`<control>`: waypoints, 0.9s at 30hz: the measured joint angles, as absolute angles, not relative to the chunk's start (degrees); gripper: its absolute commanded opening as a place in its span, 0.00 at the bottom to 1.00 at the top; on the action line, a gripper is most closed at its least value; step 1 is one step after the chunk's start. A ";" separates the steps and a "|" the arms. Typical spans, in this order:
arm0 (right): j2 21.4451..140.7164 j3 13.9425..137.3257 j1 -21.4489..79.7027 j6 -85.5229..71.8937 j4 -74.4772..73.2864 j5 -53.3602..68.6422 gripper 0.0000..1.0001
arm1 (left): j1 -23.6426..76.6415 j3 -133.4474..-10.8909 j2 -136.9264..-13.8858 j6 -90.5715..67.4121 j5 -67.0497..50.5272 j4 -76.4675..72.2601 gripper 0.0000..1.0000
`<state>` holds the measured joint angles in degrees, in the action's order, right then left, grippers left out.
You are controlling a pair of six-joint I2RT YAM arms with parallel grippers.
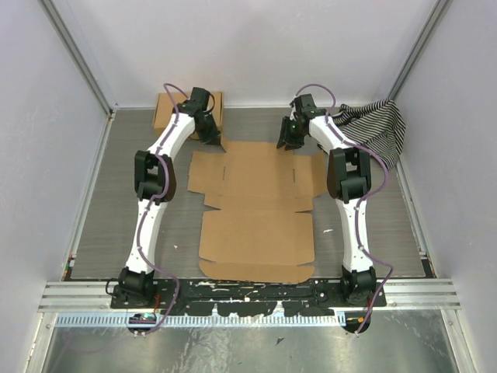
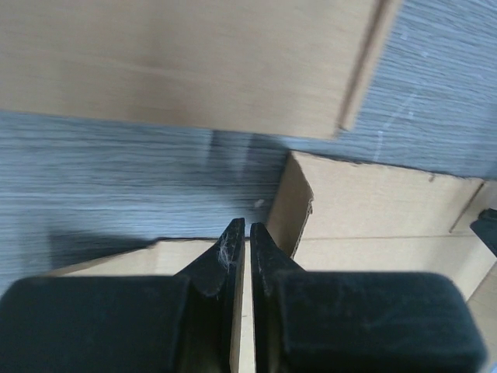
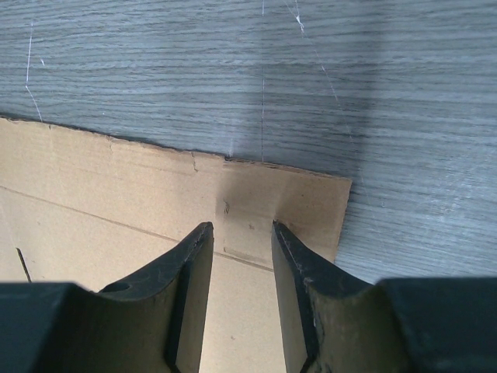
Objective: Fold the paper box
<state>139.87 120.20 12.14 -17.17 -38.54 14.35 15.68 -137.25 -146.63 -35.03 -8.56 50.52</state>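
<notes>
Left gripper [image 2: 247, 230], jaws together, at the paper box [image 1: 256, 210] corner; right gripper [image 3: 241, 230], jaws apart, above its edge

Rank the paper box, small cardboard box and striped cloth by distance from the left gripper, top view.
1. paper box: its far-left corner is at the left gripper.
2. small cardboard box: just behind it, far left.
3. striped cloth: across the table, far right.

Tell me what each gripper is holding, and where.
Left gripper seems to pinch the paper box by a far-left flap edge; right gripper is open over the far edge, holding nothing.
</notes>
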 measured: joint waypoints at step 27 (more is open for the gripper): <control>139.72 119.92 11.99 -17.74 -38.26 14.39 0.46 | 18.57 -137.19 -149.73 -37.93 -14.96 44.91 0.31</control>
